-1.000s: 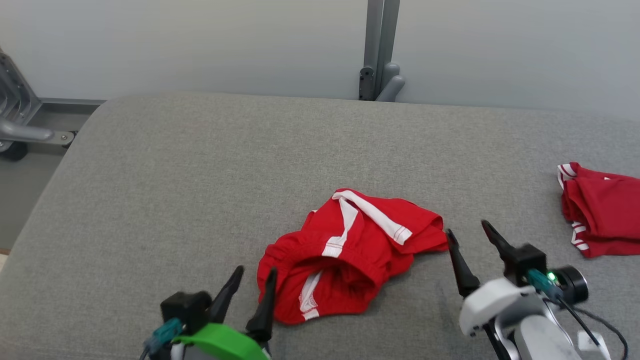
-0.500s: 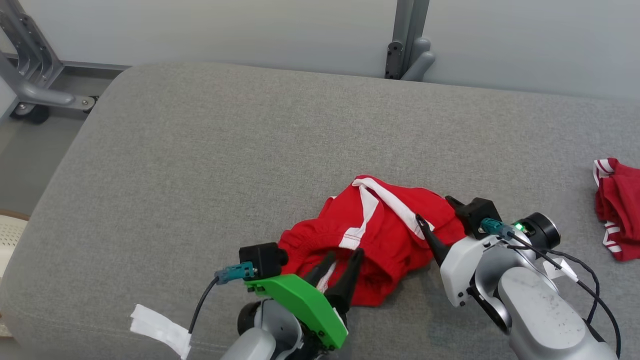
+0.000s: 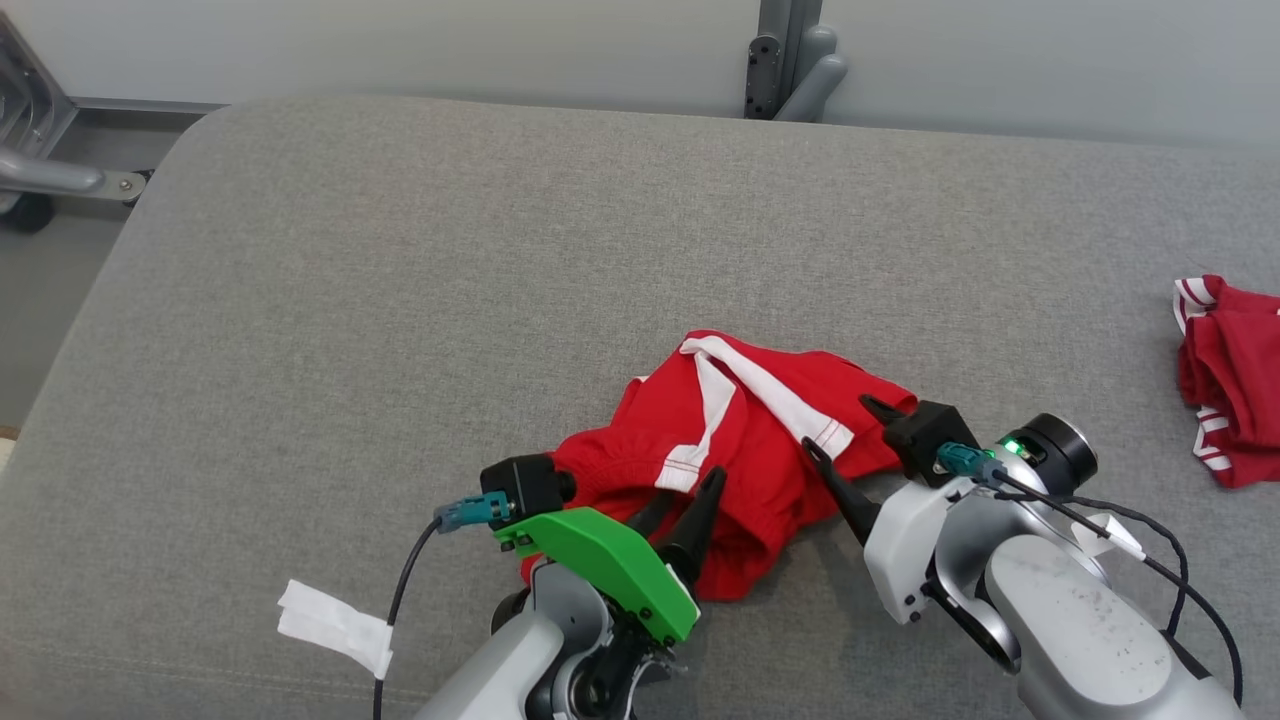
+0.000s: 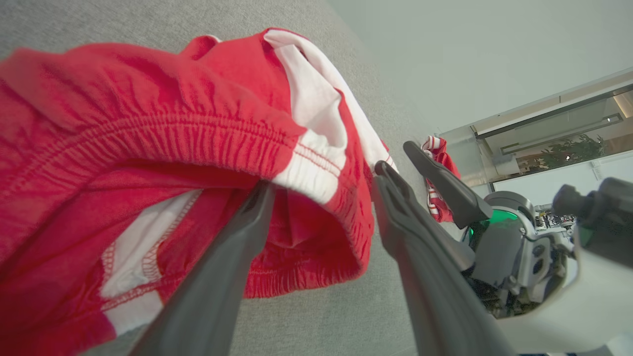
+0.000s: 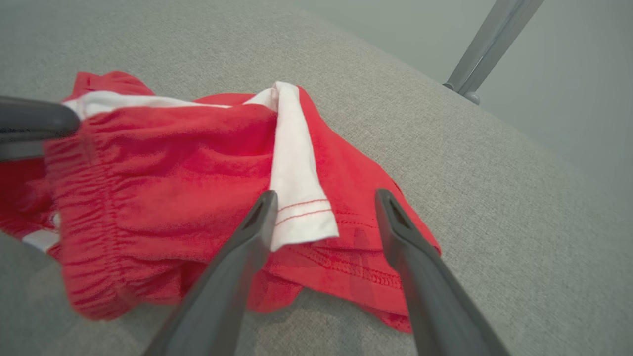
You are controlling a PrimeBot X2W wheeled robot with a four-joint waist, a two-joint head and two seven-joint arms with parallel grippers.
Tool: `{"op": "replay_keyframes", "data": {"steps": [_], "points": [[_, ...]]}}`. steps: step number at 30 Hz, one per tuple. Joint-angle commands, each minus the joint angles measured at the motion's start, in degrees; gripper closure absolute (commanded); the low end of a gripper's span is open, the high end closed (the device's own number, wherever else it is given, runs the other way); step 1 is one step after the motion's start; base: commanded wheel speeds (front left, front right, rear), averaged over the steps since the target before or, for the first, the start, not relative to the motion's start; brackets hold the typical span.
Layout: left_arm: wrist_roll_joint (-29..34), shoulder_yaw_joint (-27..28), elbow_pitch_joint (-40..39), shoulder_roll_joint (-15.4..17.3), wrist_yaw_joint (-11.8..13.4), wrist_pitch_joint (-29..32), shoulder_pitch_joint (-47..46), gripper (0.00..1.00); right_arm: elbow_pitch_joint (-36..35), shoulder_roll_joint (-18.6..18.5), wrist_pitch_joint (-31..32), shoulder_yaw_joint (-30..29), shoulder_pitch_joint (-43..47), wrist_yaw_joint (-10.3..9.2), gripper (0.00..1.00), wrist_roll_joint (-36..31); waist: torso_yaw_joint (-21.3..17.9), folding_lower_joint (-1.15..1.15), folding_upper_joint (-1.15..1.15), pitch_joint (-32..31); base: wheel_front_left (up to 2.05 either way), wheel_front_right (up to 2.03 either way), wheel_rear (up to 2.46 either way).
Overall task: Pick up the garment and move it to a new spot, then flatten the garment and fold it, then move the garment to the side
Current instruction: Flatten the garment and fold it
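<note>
The garment (image 3: 745,440), red shorts with white side stripes, lies crumpled on the grey padded surface (image 3: 400,300). My left gripper (image 3: 688,492) is open at the garment's near edge. In the left wrist view the elastic waistband of the garment (image 4: 148,123) sits between the spread fingers of that gripper (image 4: 324,177). My right gripper (image 3: 838,423) is open at the garment's right edge. In the right wrist view the white stripe end and the hem of the garment (image 5: 173,148) lie between the parted tips of that gripper (image 5: 326,194). Neither gripper holds the cloth.
A second red and white garment (image 3: 1225,380) lies folded at the far right edge of the surface. A white tape tag (image 3: 335,625) hangs on my left arm's cable. A metal post (image 3: 790,60) stands behind the surface, and a wheeled metal frame (image 3: 40,170) is at the back left.
Both grippers have come forward from beside the garment onto it, the left to the waistband, the right to the hem. Both stay open. The head camera has shifted too.
</note>
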Motion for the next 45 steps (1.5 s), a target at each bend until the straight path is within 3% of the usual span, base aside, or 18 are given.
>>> {"op": "replay_keyframes", "data": {"steps": [1, 11, 25, 31, 34, 40, 45], "points": [[-0.91, -0.31, 0.61, 0.14, -0.17, -0.59, -0.99, 0.0, -0.82, -0.47, 0.34, 0.52, 0.79, -0.07, 0.0, 0.48, -0.23, 0.0, 0.0, 0.1, 0.0, 0.0, 0.0], [-3.26, -2.24, 3.9, 0.16, -0.77, -3.07, -3.25, 0.0, -5.9, -2.61, 3.13, 2.95, 2.58, -0.07, 0.0, 2.66, -0.25, 0.0, 0.0, 0.04, 0.0, 0.0, 0.0], [-5.62, -3.54, 8.79, 0.14, -2.33, -5.1, -5.66, 0.0, -7.15, -3.34, 4.11, 3.27, 2.85, -0.07, 0.02, 3.11, -0.34, 0.0, 0.0, 0.36, 0.0, 0.0, 0.0], [-6.65, -4.84, 9.6, 0.15, -3.08, -5.64, -6.39, 0.0, -6.6, -3.25, 3.8, 3.31, 2.52, -0.07, 0.12, 3.45, -0.08, 0.0, 0.0, 0.43, 0.0, 0.0, 0.0], [-7.23, -5.24, 10.07, 0.15, -3.49, -5.89, -6.63, 0.0, -6.04, -3.08, 3.53, 2.9, 2.77, -0.07, 0.12, 3.81, 0.23, 0.0, 0.0, 0.31, 0.0, 0.0, 0.0], [-7.78, -5.87, 11.16, 0.14, -3.99, -6.09, -7.07, 0.11, -4.74, -2.7, 3.1, 2.33, 2.36, -0.07, 0.14, 4.27, 0.87, 0.0, 0.0, 0.13, 0.0, 0.0, 0.0], [-8.08, -6.22, 11.78, 0.15, -4.1, -6.37, -7.48, 0.18, -4.28, -2.46, 2.65, 1.42, 1.5, -0.07, 0.06, 4.84, 1.07, 0.0, 0.0, 0.04, 0.0, 0.0, 0.0]]}}
